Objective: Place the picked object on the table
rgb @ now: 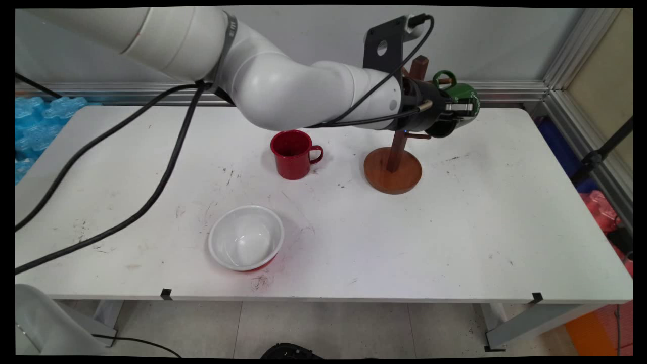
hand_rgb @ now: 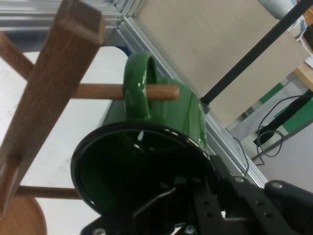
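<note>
Pincer (rgb: pixel 462 107) closed on the rim of a green mug (rgb: pixel 462 93), one finger reaching inside the dark cup, as the hand view shows. The mug hangs up beside the wooden mug stand (rgb: pixel 393 169), its handle looped over one of the stand's pegs (hand_rgb: pixel 161 91); the peg's tip pokes out past the handle. The mug is off the table (rgb: pixel 455 227), raised at the stand's upper right in the main view.

The stand has a round brown base resting on the table and an upright square post; a lower peg juts out under the pincer. The post stands just beside the mug and the hand, close on their left in the hand view.

A red mug (rgb: pixel 293 154) stands upright on the table left of the stand, well apart from it, handle turned towards the stand. Nearer the front edge sits a white bowl (rgb: pixel 246 237) with a red outside, open side up. Black cables (rgb: pixel 126 167) hang from the arm and trail across the left part of the table. Blue packing material (rgb: pixel 38 121) lies past the table's far left corner.

No writing can be read on the mugs, bowl or stand.
</note>
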Controlling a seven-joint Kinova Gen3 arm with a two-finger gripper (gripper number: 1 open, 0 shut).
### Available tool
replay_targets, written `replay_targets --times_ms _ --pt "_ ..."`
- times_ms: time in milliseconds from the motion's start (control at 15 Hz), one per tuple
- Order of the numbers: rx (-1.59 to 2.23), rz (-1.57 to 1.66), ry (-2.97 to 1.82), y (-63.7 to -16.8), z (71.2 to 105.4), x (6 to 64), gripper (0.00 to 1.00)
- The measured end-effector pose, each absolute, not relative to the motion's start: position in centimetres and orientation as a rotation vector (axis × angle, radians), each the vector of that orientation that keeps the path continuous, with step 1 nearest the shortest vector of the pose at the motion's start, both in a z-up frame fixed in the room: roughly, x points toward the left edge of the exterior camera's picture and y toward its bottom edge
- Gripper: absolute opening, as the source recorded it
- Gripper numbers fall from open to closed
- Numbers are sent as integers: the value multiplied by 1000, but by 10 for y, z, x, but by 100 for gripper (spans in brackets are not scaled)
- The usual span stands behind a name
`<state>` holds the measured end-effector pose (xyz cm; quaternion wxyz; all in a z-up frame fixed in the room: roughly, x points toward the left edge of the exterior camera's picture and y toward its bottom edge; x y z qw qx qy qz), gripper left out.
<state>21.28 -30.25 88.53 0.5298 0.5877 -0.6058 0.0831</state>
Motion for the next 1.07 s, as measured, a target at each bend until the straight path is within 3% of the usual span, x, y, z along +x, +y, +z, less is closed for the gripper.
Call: replay_targets --times_ms 1067 --pt "1362 188 -1447 -284 910 223 0"
